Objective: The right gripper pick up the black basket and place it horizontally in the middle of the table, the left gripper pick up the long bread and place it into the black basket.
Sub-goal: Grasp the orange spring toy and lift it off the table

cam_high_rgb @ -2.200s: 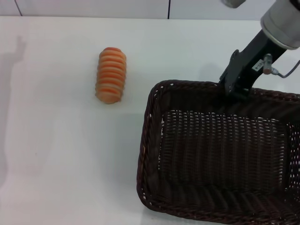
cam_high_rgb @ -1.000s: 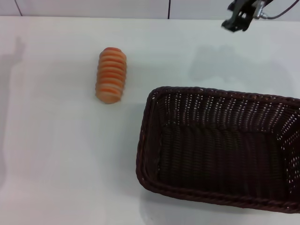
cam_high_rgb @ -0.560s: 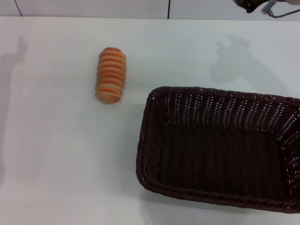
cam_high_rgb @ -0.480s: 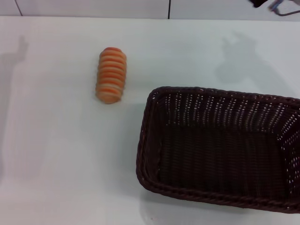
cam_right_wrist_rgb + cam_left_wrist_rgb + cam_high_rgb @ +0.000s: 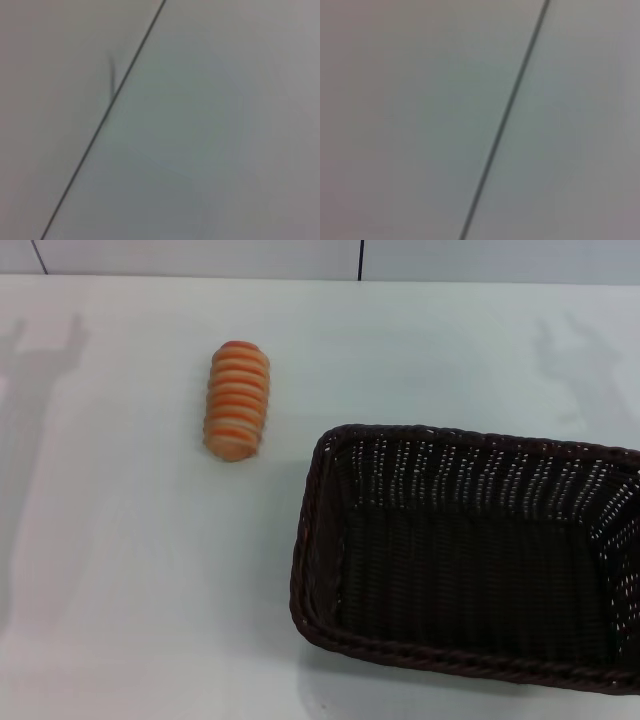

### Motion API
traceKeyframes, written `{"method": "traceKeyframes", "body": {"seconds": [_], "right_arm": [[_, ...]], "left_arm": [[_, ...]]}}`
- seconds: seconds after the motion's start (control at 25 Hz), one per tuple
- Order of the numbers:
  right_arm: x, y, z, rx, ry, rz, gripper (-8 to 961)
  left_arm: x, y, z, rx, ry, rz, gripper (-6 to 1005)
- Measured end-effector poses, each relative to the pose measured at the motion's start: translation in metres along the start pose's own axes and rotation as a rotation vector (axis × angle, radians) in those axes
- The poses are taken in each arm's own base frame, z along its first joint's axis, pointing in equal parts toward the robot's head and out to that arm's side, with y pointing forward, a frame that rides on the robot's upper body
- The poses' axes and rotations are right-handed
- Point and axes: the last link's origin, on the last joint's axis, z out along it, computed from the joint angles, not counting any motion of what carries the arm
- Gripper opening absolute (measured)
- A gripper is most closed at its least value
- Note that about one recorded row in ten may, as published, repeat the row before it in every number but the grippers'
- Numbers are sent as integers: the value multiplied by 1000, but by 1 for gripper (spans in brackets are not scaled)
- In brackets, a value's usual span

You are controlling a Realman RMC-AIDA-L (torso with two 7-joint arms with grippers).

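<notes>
Two things sit on the white table (image 5: 130, 580). Left of centre in the upper half lies the long bread (image 5: 237, 400), ridges up. Lower right holds the black basket (image 5: 468, 555), open side up and cut by the frame's right edge. Neither claw shows, so their grip cannot be told.

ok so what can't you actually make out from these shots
- Both grippers: out of frame in every view; only faint shadows on the table in the head view.
- Black basket: its right end and near right corner are cut off by the head view's edge.
- Long bread: its underside is hidden against the table.
- Both wrist views: only a blurred pale surface with a dark seam, no task items.
</notes>
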Motion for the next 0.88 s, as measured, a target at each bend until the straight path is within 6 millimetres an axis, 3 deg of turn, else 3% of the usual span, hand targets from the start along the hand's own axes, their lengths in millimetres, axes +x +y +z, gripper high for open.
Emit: {"method": "traceKeyframes", "body": {"seconds": [0.08, 0.12, 0.2, 0.24, 0.28, 0.32, 0.4, 0.44, 0.64, 0.88], "right_arm": [[9, 1, -11, 39, -43, 19, 368], [15, 1, -17, 66, -67, 37, 368], [30, 0, -27, 118, -91, 70, 367], [36, -1, -31, 140, -98, 82, 366], [43, -4, -35, 174, -107, 99, 366], [58, -9, -43, 246, -105, 124, 366], [63, -10, -46, 278, -100, 130, 366], [70, -11, -48, 309, -86, 130, 366], [92, -8, -49, 379, -18, 103, 366], [103, -7, -49, 400, 1, 92, 366]], "left_arm": [[0, 0, 0, 0, 0, 0, 829], [2, 16, -2, -58, -11, -2, 829], [2, 16, -2, -58, -11, -2, 829], [4, 25, -2, -84, -24, -7, 829], [12, 50, 2, -134, -106, 3, 829], [12, 50, 2, -134, -106, 3, 829], [16, 59, 3, -145, -144, 11, 830], [25, 77, 2, -160, -209, 26, 830], [46, 105, -3, -192, -261, 70, 830], [53, 138, -10, -241, -362, 127, 830]]}}
